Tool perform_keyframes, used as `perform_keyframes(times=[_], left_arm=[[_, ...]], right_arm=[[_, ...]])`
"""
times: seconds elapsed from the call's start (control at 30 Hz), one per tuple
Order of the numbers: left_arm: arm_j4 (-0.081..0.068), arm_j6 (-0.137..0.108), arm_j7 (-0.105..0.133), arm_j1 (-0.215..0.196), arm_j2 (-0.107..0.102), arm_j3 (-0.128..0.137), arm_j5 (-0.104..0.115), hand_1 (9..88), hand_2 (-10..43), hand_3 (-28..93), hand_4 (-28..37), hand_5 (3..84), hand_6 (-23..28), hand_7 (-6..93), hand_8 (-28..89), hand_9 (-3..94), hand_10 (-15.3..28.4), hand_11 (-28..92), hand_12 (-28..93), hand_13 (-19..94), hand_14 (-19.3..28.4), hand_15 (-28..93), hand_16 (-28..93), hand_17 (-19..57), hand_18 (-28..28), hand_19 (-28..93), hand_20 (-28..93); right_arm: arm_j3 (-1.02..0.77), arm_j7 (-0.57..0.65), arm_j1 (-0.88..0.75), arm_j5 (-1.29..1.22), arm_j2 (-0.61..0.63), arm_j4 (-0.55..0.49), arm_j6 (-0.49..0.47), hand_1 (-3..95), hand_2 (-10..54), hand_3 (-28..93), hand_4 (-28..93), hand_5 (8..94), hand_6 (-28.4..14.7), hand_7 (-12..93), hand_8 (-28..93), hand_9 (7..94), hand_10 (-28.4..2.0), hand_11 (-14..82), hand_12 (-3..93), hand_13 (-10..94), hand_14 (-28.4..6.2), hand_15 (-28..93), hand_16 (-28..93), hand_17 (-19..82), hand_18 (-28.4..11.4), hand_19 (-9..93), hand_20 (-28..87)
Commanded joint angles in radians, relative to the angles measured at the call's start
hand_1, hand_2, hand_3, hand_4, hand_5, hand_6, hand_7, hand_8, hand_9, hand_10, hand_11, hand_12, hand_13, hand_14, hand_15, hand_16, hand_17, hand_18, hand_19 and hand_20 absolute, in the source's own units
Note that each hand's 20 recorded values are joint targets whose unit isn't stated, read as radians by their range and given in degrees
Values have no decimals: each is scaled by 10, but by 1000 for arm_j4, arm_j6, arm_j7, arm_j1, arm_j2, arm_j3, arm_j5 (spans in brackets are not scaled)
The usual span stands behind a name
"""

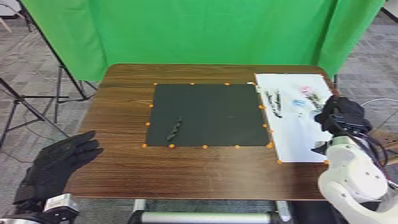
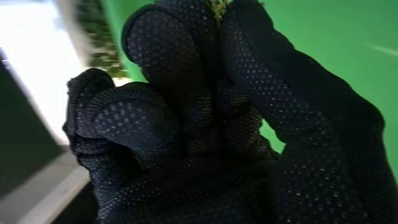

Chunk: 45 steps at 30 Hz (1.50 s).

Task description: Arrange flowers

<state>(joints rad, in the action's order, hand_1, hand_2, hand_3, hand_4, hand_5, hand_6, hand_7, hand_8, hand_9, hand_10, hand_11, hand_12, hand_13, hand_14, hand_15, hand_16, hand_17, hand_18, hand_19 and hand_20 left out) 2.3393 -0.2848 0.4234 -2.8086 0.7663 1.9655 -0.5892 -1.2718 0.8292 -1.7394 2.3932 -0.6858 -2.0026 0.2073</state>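
The right hand (image 1: 346,114) is over the right side of the brown table (image 1: 111,175), above the right edge of the white sheet (image 1: 298,137). In the right wrist view its fingers are curled in and the thumb lies close against them; a yellow-green piece (image 2: 218,6) seems to be clamped between their tips, though little of it can be seen. The left hand (image 1: 60,159) is at the table's near left side, its fingers extended and relaxed, with their tips over the table's left edge. It holds nothing.

The white sheet lies along the right side of the table. On its far half are long dark green strips (image 1: 274,104) at the left, a light blue flower (image 1: 298,102) to their right, and a pink flower (image 1: 306,89) a little farther off. Green stems (image 1: 314,100) lie near the pink flower, toward the right hand.

Just left of the sheet, a dark square mat (image 1: 209,117) lies on the table, with small orange dots (image 1: 171,146) along its edges. A dark green leafy sprig (image 1: 175,129) rests on the near left part of the mat, slanting from near left to far right. A green cloth (image 1: 213,35) hangs beyond the table's far edge.
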Motion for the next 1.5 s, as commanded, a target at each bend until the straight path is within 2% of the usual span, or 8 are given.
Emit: perform_keyframes(times=[0.03,0.37,0.5,0.7,0.9,1.2,1.37,1.5], left_arm=[[7,11,-28,-1,25,5,-15,260,57,819,-153,443,136,130,-82,380,217,346,90,273,283,566,-118,-95,217,575,156],[9,22,-59,14,33,12,-25,258,56,823,-151,441,135,132,-83,375,214,349,90,270,280,565,-118,-95,216,574,157],[7,21,-61,18,19,16,-18,257,54,826,-150,440,135,132,-83,373,212,352,89,268,278,564,-118,-94,215,573,157],[0,51,-120,80,35,9,-39,257,53,828,-152,441,133,134,-84,372,211,355,88,267,277,565,-117,-93,213,573,157],[-7,71,-148,105,47,11,-50,258,52,830,-155,442,132,137,-85,373,210,359,87,266,277,566,-117,-93,213,573,158],[-13,91,-176,135,70,7,-65,258,50,835,-156,445,130,142,-88,374,209,362,85,267,275,568,-118,-93,213,573,159],[-17,87,-173,143,50,3,-58,257,49,837,-157,446,130,143,-89,375,208,363,85,267,275,569,-118,-93,212,573,159],[-14,97,-190,147,69,11,-72,258,50,836,-159,447,131,141,-89,375,209,363,84,267,275,570,-119,-93,212,572,159]], right_arm=[[206,-65,227,-1,-33,-64,-4,523,-81,780,-283,849,-39,244,205,849,-138,415,305,747,-111,752,264,392,-263,932,255],[510,-90,452,3,-220,37,-99,522,-86,788,-283,855,-41,232,215,853,-140,414,308,749,-114,754,270,394,-265,932,269],[587,-97,492,16,-301,100,-162,522,-87,789,-283,857,-41,229,216,856,-141,414,306,750,-113,754,270,395,-266,932,271],[620,-81,495,20,-390,180,-248,522,-88,790,-282,859,-42,226,219,856,-141,415,305,751,-115,755,271,394,-267,932,275],[646,-75,490,28,-422,210,-279,521,-87,789,-281,860,-42,223,218,856,-142,417,302,750,-117,755,271,393,-268,932,275],[651,-82,466,11,-449,205,-344,513,-91,793,-270,863,-40,221,212,860,-141,417,296,755,-119,751,268,391,-272,932,272],[658,-74,483,-13,-461,217,-362,503,-94,785,-266,867,-39,216,193,860,-140,419,287,756,-119,746,266,387,-275,932,268],[664,-86,494,-10,-465,212,-359,490,-92,771,-263,863,-34,237,170,857,-140,430,259,752,-123,741,267,384,-276,932,258]])
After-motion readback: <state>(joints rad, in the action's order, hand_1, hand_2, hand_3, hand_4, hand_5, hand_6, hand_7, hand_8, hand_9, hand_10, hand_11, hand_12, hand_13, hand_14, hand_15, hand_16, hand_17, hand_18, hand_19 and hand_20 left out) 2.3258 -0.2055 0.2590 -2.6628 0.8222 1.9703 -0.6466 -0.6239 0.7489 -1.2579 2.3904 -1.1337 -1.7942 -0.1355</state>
